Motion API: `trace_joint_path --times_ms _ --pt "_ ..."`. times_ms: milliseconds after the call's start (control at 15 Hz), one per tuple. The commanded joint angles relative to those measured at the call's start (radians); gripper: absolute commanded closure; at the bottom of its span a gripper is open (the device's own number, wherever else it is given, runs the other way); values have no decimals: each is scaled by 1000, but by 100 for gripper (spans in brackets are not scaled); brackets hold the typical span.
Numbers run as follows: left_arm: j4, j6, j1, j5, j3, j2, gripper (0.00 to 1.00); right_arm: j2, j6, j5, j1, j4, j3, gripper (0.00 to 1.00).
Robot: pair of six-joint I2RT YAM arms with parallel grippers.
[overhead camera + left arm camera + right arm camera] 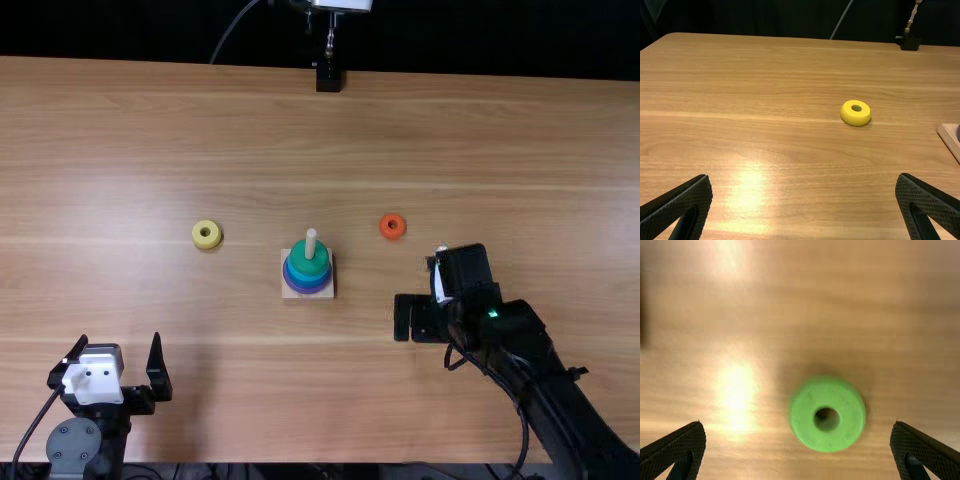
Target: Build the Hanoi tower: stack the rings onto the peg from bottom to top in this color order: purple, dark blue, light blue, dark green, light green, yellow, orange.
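Presently, left claw (120,337): open and empty, its two fingers spread wide and pointing toward the far side of the table (120,150).
Right claw (412,318): open, directed down at the table, fingers well apart and gripping nothing.
Light green ring (827,394): flat on the table beneath the right claw, within the span between its fingers but off centre, closer to one than to the other; its hole faces up.
Orange ring (392,234): flat on the table beyond the right claw and slightly to its left.
Yellow ring (207,243): flat on the table, well beyond the left claw and to its right.
Peg (311,243): upright on its pale square base (288,292), between the two claws from side to side and somewhat farther out than either.
Stack on peg: dark green ring (309,267) uppermost, light blue ring (308,279) under it, purple ring (308,291) at the bottom; any dark blue layer between these last two is hard to tell.
Black stand (328,78): at the far edge, well beyond both claws.
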Motion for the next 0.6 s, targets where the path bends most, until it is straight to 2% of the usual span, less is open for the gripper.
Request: trace_joint_path --times_ms 0,67,533 --pt "-79 -4 -9 -11 -104 -12 0 7 -60 -7 1 3 -18 0" --pt "-79 -4 -9 -11 -104 -12 0 21 -67 -7 0 5 -19 0" --pt "-79 -4 -9 -11 -104 -12 0 114 -69 -5 -2 21 -30 0"
